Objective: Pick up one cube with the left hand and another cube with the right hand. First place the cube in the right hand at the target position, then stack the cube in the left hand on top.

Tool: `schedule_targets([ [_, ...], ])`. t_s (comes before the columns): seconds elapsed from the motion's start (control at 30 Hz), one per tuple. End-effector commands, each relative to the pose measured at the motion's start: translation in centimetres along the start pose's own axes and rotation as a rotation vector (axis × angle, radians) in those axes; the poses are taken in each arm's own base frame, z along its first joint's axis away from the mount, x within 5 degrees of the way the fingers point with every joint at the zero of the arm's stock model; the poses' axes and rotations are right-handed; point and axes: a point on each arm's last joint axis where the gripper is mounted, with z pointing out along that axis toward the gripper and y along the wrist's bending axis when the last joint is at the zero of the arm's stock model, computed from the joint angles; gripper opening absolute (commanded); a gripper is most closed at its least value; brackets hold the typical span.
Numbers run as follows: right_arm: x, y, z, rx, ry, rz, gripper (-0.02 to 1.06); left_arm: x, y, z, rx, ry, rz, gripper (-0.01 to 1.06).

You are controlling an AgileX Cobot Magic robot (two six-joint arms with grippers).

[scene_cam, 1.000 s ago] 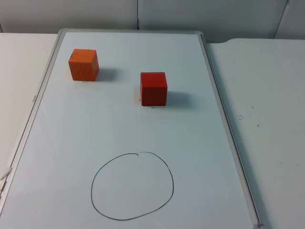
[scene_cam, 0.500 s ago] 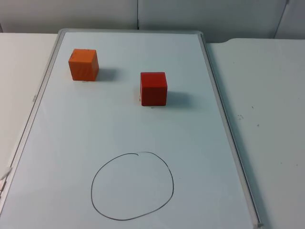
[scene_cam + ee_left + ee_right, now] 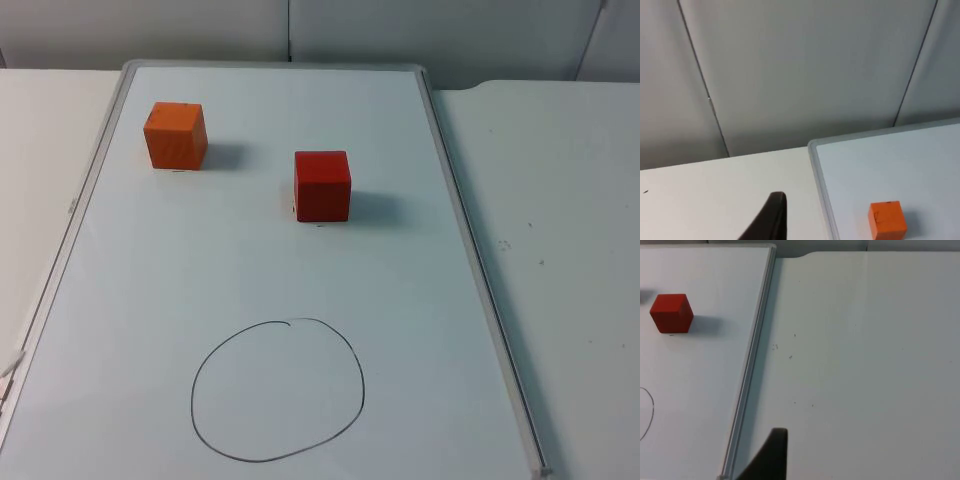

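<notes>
orange cube (image 3: pixel 175 134) far-left, red cube (image 3: pixel 322 184) mid-board, apart for separate grabs | drawn circle (image 3: pixel 278 390) near (target) | left gripper (image 3: pixel 771 217), right gripper (image 3: pixel 771 452) off-board, opening can't tell

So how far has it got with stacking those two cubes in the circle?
Nothing looks done yet. The orange cube and the red cube both sit on the whiteboard, apart, and neither is in the drawn circle. Neither cube is held. Both pickups, the placing and the stacking are left.

Top view overhead, facing forward over whiteboard (image 3: pixel 300 270); wrist views low, sharing board edges.
</notes>
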Motion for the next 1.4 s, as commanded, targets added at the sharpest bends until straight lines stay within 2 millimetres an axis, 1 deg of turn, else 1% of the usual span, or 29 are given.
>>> schedule_targets([
  [0.0,0.1,0.0,0.1,0.011,-0.007,0.001,1.05,-0.6,-0.1,1.5,0.029,-0.008,-0.005,1.05],
  [0.03,0.1,0.0,0.1,0.011,-0.007,0.001,1.05,-0.8,0.0,2.3,0.036,-0.006,-0.014,1.05],
  [0.1,0.1,0.0,0.1,0.011,-0.007,0.001,1.05,-0.8,0.3,4.8,0.038,0.017,-0.026,1.05],
  [0.13,0.1,0.0,0.1,0.011,-0.007,0.001,1.05,-0.7,0.5,6.4,0.038,0.034,-0.029,1.05],
  [0.17,0.1,0.0,0.1,0.011,-0.007,0.001,1.05,-0.7,0.5,6.4,0.038,0.034,-0.029,1.05],
  [0.23,0.1,0.0,0.1,0.011,-0.007,0.001,1.05,-0.2,0.6,9.3,0.045,0.076,-0.029,1.05],
  [0.3,0.1,-0.1,0.1,0.016,-0.007,-0.001,1.05,0.4,-0.4,11.9,0.075,0.117,-0.019,1.05],
  [0.33,0.1,-0.1,0.1,0.016,-0.007,-0.001,1.05,0.4,-0.4,11.9,0.075,0.117,-0.019,1.05],
  [0.43,0.1,-0.1,0.1,0.016,-0.007,-0.001,1.05,1.5,-2.0,16.0,0.112,0.176,-0.003,1.05],
  [0.47,0.1,-0.1,0.1,0.018,-0.007,0.005,1.05,2.4,-2.9,18.2,0.112,0.207,-0.027,1.05],
  [0.5,0.1,-0.1,0.1,0.018,-0.007,0.005,1.05,2.4,-2.9,18.2,0.112,0.207,-0.027,1.05],
  [0.53,0.1,-0.1,0.1,0.018,-0.007,0.007,1.05,3.0,-3.3,19.6,0.106,0.232,-0.035,1.05],
  [0.57,0.1,-0.1,0.1,0.018,-0.007,0.007,1.05,3.1,-3.6,20.0,0.105,0.239,-0.042,1.05],
  [0.6,0.1,-0.1,0.1,0.018,-0.007,0.007,1.05,3.8,-4.3,21.3,0.110,0.264,-0.043,1.05],
  [0.63,0.1,-0.1,0.1,0.018,-0.007,0.007,1.05,5.0,-5.3,23.1,0.107,0.296,-0.036,1.05],
  [0.67,0.1,-0.1,0.1,0.018,-0.007,0.007,1.05,5.7,-5.8,24.2,0.098,0.313,-0.022,1.05],
  [0.7,0.1,-0.1,0.1,0.018,-0.007,0.007,1.05,5.7,-5.8,24.2,0.098,0.313,-0.022,1.05],
  [0.77,0.1,-0.1,0.1,0.018,-0.007,0.007,1.05,7.1,-6.9,26.1,0.076,0.353,-0.011,1.04],
  [0.83,0.1,-0.1,0.1,0.019,-0.007,0.006,1.05,8.6,-7.4,27.7,0.036,0.383,-0.005,1.04],
  [0.87,0.1,-0.1,0.1,0.019,-0.007,0.006,1.05,8.6,-7.4,27.7,0.036,0.383,-0.005,1.04],
  [0.9,0.1,-0.1,0.1,0.019,-0.007,0.006,1.05,9.5,-7.5,28.5,0.015,0.397,-0.012,1.04],
  [0.93,0.1,-0.1,0.1,0.019,-0.007,0.009,1.05,10.8,-7.4,29.6,-0.008,0.425,-0.025,1.04],
  [0.97,0.1,-0.1,0.1,0.019,-0.007,0.009,1.05,11.5,-7.4,30.1,-0.012,0.445,-0.039,1.04],
  [1.0,0.1,-0.1,0.1,0.019,-0.007,0.009,1.05,11.5,-7.4,30.1,-0.012,0.445,-0.039,1.04],
  [1.1,0.1,-0.1,0.1,0.021,-0.007,0.008,1.05,13.9,-7.5,31.8,-0.012,0.505,-0.052,1.04],
  [1.13,0.1,-0.1,0.1,0.021,-0.007,0.008,1.05,13.9,-7.5,31.8,-0.012,0.505,-0.052,1.04],
  [1.23,0.1,-0.1,0.1,0.021,-0.007,0.008,1.05,15.7,-8.0,33.0,0.018,0.550,-0.097,1.04],
  [1.37,0.1,-0.1,0.1,0.023,-0.007,0.015,1.05,15.9,-8.6,33.2,0.038,0.531,-0.095,1.04],
])
